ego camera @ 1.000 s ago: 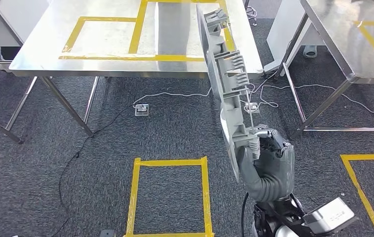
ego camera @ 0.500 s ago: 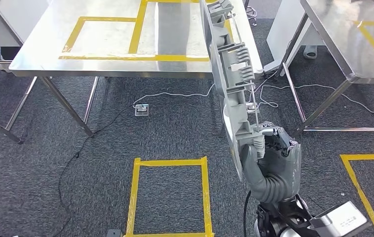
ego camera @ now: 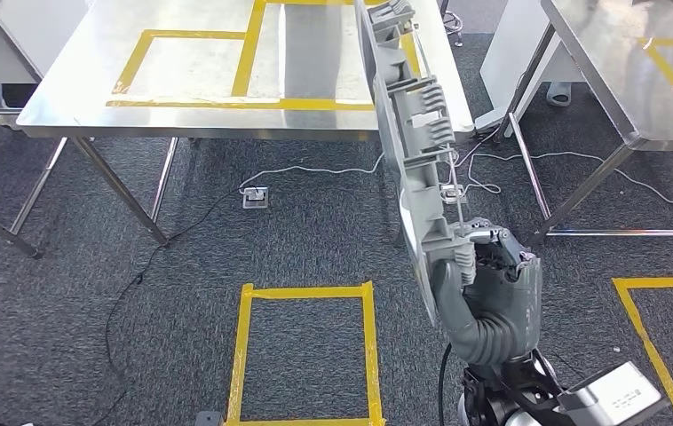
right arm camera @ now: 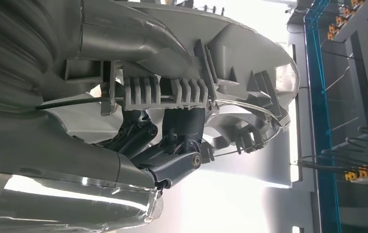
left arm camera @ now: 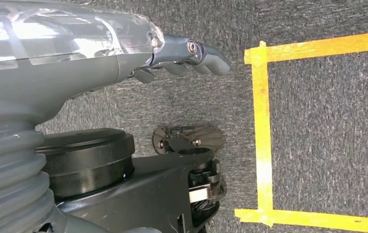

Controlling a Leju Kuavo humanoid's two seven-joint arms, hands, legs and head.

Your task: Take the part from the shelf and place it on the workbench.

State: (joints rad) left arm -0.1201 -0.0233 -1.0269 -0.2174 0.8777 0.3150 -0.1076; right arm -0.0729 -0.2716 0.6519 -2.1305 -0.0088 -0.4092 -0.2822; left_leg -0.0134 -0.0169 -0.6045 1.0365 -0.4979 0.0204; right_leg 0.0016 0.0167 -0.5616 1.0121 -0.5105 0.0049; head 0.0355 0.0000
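Grey ribbed plastic formed the long part, which was gripped at its lower end by the right hand and held upright before the steel workbench. The left hand was held empty, fingers extended, above dark carpet.

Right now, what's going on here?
The robot's right hand holds a long grey plastic part upright by its lower end, out over the carpet in front of the steel workbench. The part is not yet on the bench. The left hand hangs over the floor with nothing in it, near yellow floor tape.
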